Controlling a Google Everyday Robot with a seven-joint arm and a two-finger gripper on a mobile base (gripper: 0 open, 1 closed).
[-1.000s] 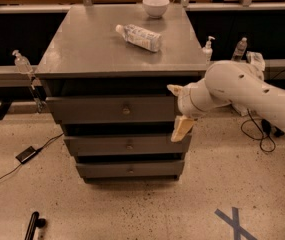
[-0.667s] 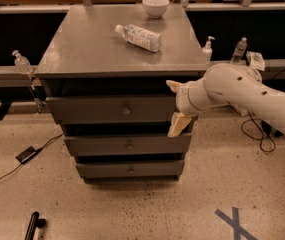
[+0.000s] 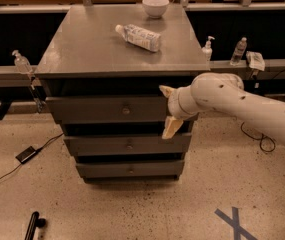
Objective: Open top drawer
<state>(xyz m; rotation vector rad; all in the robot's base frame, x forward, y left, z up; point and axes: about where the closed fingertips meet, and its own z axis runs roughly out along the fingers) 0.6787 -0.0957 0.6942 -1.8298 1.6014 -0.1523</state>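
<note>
The top drawer [image 3: 102, 109] is the widest dark grey drawer of the cabinet, with a small round knob [image 3: 126, 111] at its centre, and its front looks closed. My gripper [image 3: 168, 109] is in front of the drawer's right part, to the right of the knob. Its two tan fingers [image 3: 172, 127] are spread apart, one above the other, with nothing between them. The white arm reaches in from the right.
Two narrower grey drawers [image 3: 128, 145] sit below the top one. On the cabinet top [image 3: 82, 49] lie a plastic bottle [image 3: 138, 36] and a white bowl [image 3: 155, 6]. Small bottles [image 3: 238, 50] stand on ledges behind. A cable and adapter [image 3: 27, 154] lie on the floor at left.
The gripper has moved a little to the left along the top drawer's front, closer to the knob. The drawers have not moved.
</note>
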